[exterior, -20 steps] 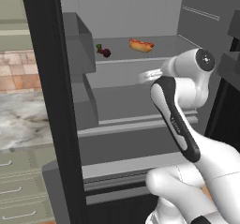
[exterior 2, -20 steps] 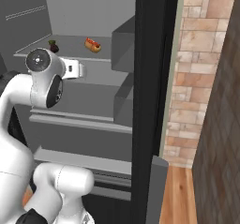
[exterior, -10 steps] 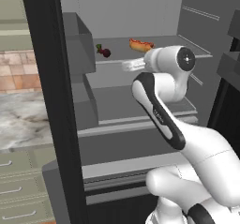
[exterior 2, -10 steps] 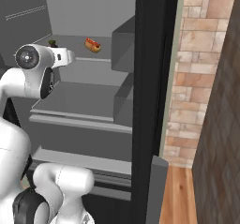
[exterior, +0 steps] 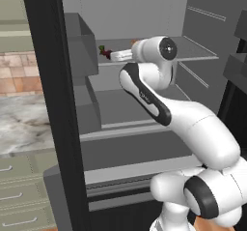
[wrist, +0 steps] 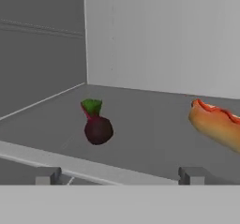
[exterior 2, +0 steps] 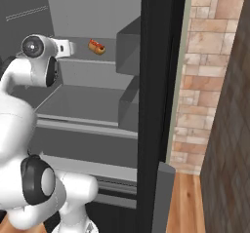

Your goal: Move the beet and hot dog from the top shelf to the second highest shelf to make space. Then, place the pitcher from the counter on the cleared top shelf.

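brick wall (exterior 2: pixel 207 81), wooden floor (exterior 2: pixel 188 205)

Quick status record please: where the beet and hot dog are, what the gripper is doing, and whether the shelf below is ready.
beet: on the top shelf, on its side, leaves toward the back, untouched
hot dog: same shelf, apart from the beet
gripper: at the shelf's front lip, facing the beet, jaws open and holding nothing
second highest shelf: nothing visible on the part in view
task stage: neither item moved down yet

Beet (wrist: pixel 98 129): 1; hot dog (wrist: pixel 216 124): 1; refrigerator shelf slabs: 2, top shelf (exterior: pixel 198 56) and second highest shelf (exterior: pixel 120 109); marbled counter (exterior: pixel 21 128): 1
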{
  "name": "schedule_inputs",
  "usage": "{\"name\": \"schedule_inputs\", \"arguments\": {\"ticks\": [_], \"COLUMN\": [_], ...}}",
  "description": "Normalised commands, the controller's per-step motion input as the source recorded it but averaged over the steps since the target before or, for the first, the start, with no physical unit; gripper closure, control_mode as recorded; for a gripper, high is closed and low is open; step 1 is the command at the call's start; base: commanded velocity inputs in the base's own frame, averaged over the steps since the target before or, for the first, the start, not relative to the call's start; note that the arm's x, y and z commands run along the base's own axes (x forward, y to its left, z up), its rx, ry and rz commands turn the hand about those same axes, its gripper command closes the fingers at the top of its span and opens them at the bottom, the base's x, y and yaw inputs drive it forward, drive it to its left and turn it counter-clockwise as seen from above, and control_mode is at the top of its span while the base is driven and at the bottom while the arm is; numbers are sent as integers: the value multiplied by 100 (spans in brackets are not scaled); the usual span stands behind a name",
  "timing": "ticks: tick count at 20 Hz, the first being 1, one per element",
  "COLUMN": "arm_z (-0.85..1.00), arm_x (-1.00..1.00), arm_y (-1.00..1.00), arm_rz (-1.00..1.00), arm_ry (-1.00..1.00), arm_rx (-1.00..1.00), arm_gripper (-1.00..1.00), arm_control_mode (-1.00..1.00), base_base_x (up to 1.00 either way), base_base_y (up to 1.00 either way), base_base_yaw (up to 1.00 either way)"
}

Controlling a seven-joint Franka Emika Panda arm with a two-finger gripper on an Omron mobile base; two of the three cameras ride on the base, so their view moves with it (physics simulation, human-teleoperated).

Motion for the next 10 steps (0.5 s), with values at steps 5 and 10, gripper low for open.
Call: {"name": "schedule_inputs", "arguments": {"ticks": [5, 10], "arm_z": [3, -1], "arm_x": [46, 42], "arm_y": [13, 18], "arm_rz": [0, 0], "arm_ry": [6, 4], "arm_rx": [0, -3], "arm_gripper": [-100, -100], "arm_control_mode": [-100, -100], "base_base_x": [0, 0], "base_base_y": [0, 0], "base_base_yaw": [0, 0]}}
